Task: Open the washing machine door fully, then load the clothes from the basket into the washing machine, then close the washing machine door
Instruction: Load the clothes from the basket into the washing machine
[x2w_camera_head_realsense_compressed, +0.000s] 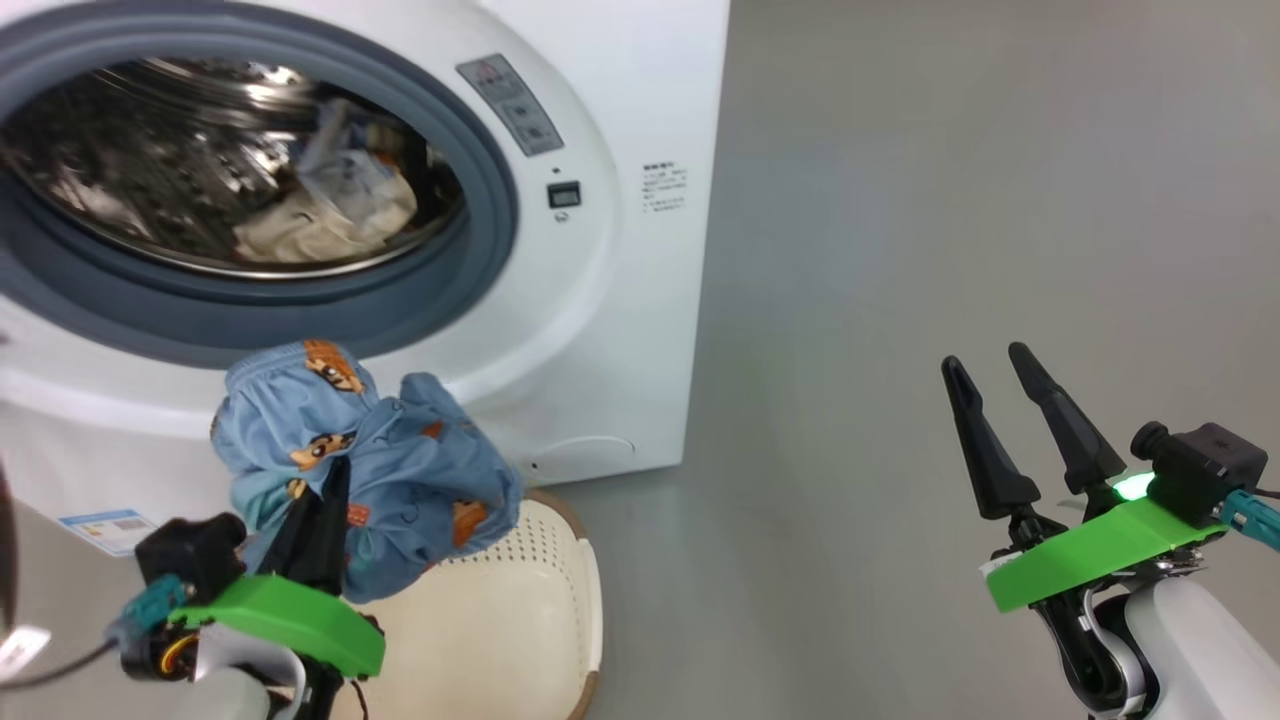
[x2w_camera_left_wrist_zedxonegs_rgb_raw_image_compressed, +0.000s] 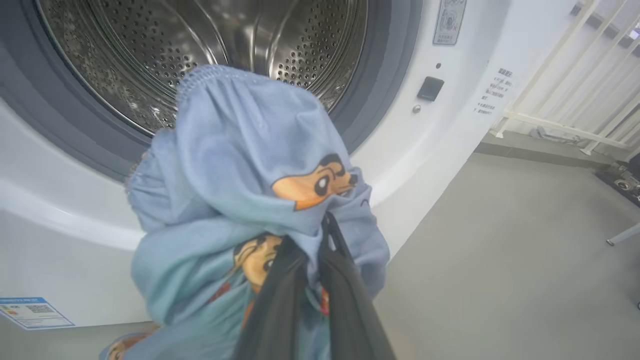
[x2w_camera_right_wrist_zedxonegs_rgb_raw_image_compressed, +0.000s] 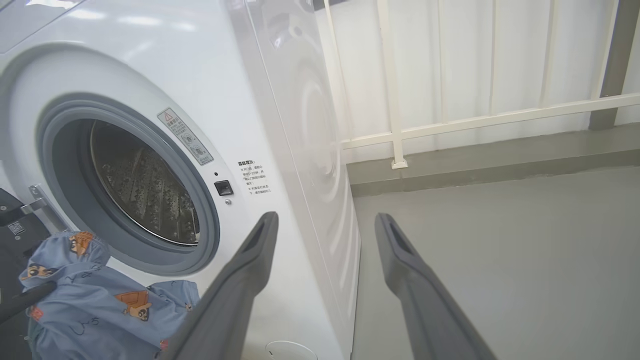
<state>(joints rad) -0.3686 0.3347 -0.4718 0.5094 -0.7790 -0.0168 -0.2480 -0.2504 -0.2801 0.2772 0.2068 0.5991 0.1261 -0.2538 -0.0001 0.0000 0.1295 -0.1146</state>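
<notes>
1. Two grippers sit nearest. The left gripper (x2w_camera_head_realsense_compressed: 325, 520) is pinched narrow on a light blue garment (x2w_camera_head_realsense_compressed: 400, 460) from the clothes, which is bunched over its fingers and held up above the basket. The right gripper (x2w_camera_head_realsense_compressed: 985, 365) is spread wide and carries nothing, well apart to the right over bare floor.
2. Just beneath the held garment, the basket (x2w_camera_head_realsense_compressed: 520, 610) stands on the floor at the foot of the washing machine (x2w_camera_head_realsense_compressed: 620, 300). The part of its inside that shows looks bare, though the garment and arm hide the rest.
3. The step in hand, as I judge it, is loading. The garment hangs in front of and below the mouth and is not yet past the grey-blue gasket (x2w_camera_head_realsense_compressed: 480, 270).
4. The next move calls for lifting the bundle over the gasket's lower lip and carrying it well into the steel drum (x2w_camera_left_wrist_zedxonegs_rgb_raw_image_compressed: 200, 50) before parting the fingers. Trailing cloth could catch on that lip.
5. Deeper in, a cream piece (x2w_camera_head_realsense_compressed: 330, 215) and more blue fabric lie low in the drum, so part of the load is in.
6. A dark hinged edge at the left of the right wrist view looks like the washing machine door (x2w_camera_right_wrist_zedxonegs_rgb_raw_image_compressed: 12, 232), swung aside. Closing it is not yet done.
7. The grey floor (x2w_camera_head_realsense_compressed: 950, 200) is smooth and plain. Past the machine's side, a cream railing (x2w_camera_right_wrist_zedxonegs_rgb_raw_image_compressed: 450, 120) runs along a pale wall.
</notes>
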